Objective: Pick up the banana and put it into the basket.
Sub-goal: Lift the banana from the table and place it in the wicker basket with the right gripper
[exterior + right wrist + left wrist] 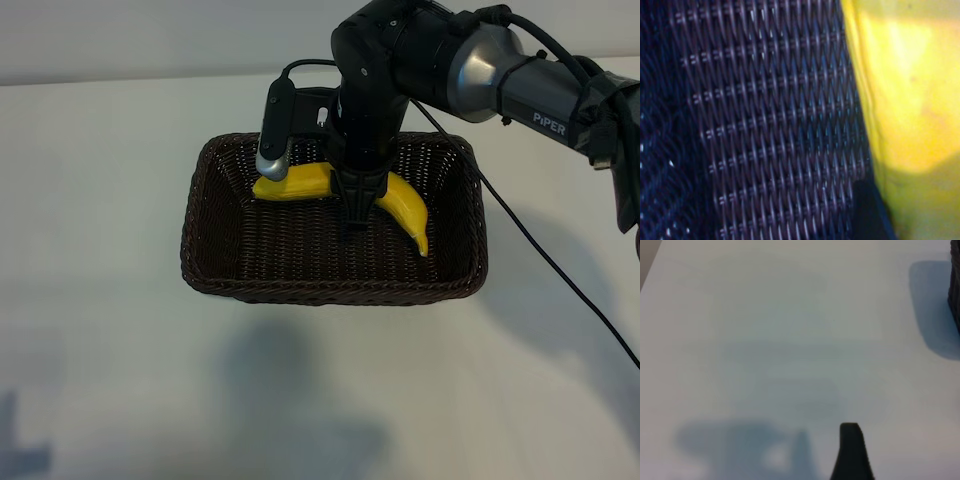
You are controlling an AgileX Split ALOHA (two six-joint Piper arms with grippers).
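The banana (405,208) lies inside the basket (460,275), in its far half, its long axis running roughly left to right with the pointed tip curving toward the near right corner. The right gripper (352,222) reaches straight down over the banana's middle, so the fruit sits directly at the jaws rather than off to a side; the jaws stand partly apart at about the fruit's width, and they appear to be clamped across it, though the arm's own body hides the contact. Whether the banana rests on the woven floor or hangs just above it I cannot tell; the right wrist view shows yellow peel right beside the weave, suggesting it is very low. The left arm is far from the basket, out of the exterior view, over bare table (765,340) with its jaws apart and holding nothing.
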